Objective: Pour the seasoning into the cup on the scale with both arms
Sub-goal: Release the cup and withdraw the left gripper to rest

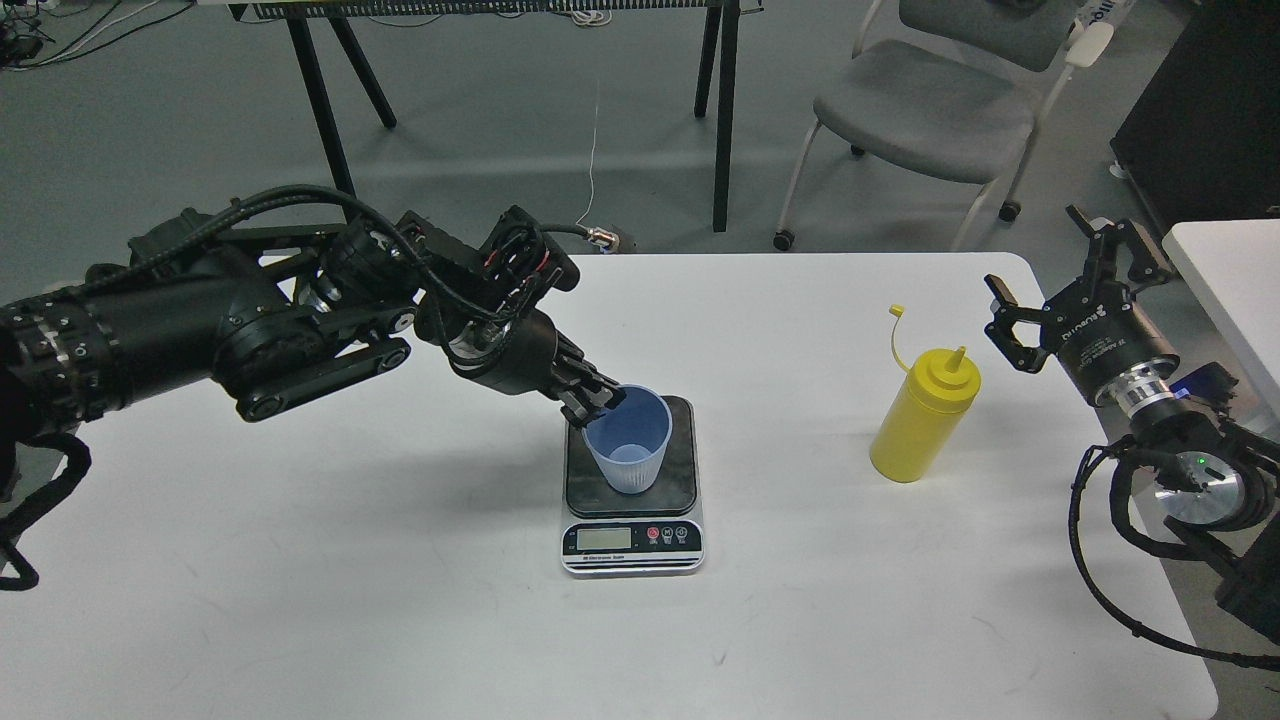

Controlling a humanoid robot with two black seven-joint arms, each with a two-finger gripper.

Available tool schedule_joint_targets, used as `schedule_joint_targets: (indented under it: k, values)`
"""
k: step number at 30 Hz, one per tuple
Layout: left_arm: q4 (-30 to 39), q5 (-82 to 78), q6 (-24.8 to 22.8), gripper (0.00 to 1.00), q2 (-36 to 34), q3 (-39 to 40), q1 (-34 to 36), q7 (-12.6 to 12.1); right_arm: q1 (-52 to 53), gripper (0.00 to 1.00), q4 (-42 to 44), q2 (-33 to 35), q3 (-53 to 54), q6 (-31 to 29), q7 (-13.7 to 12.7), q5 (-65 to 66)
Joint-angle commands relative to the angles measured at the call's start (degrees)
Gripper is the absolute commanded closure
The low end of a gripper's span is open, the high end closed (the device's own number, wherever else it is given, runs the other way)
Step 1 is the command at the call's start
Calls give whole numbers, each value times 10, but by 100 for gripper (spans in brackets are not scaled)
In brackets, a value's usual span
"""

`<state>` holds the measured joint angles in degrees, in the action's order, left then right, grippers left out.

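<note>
The light blue ribbed cup (630,444) stands upright on the dark platform of the scale (631,482) in the middle of the white table. My left gripper (597,399) is shut on the cup's left rim. The yellow seasoning bottle (923,419) stands upright to the right of the scale, its nozzle bare and its small cap hanging off on a tether. My right gripper (1062,284) is open and empty, a little to the right of the bottle and apart from it, near the table's right edge.
The white table (400,600) ends under my right gripper. A second white table edge (1230,270) shows at far right. A grey chair (925,110) and black table legs (725,120) stand on the floor behind.
</note>
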<state>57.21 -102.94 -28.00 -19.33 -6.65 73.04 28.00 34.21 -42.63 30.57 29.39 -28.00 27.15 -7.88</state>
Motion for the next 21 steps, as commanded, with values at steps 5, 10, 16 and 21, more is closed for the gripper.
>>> schedule_joint_targets:
  k: [5,10,16,21]
  values:
    - [0,83,0,42,-3,6,7,0,2,0,0,-5,0,0,0,0]
    - [0,100,0,31,-6,12,16,0,1,0,0,-5,-1,0,-1,0]
    - [-6,183,0,24,-59,87,47,0,-5,0,-1,1,3,0,-1,0]
    - [-49,360,0,19,-115,208,47,0,-33,0,-2,31,20,0,-5,-20]
